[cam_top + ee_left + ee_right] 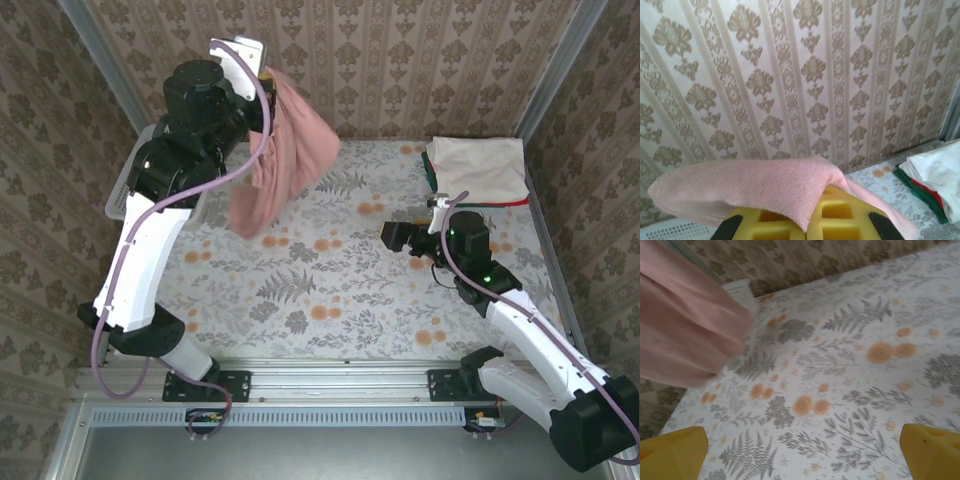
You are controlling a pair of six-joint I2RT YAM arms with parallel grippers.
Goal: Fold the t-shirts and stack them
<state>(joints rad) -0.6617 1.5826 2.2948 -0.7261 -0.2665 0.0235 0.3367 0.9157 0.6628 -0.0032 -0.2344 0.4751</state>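
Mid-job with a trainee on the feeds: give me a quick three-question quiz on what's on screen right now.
1. True or false: the right gripper is shut on the pink tee.
2. Where does the folded stack sit on the table? A) near-left corner B) far-right corner C) centre
3. Fill in: the stack's top tee is ___ in colour.

Key
1. False. It is open and empty over the table. The left gripper holds the pink tee in the air.
2. B
3. Cream
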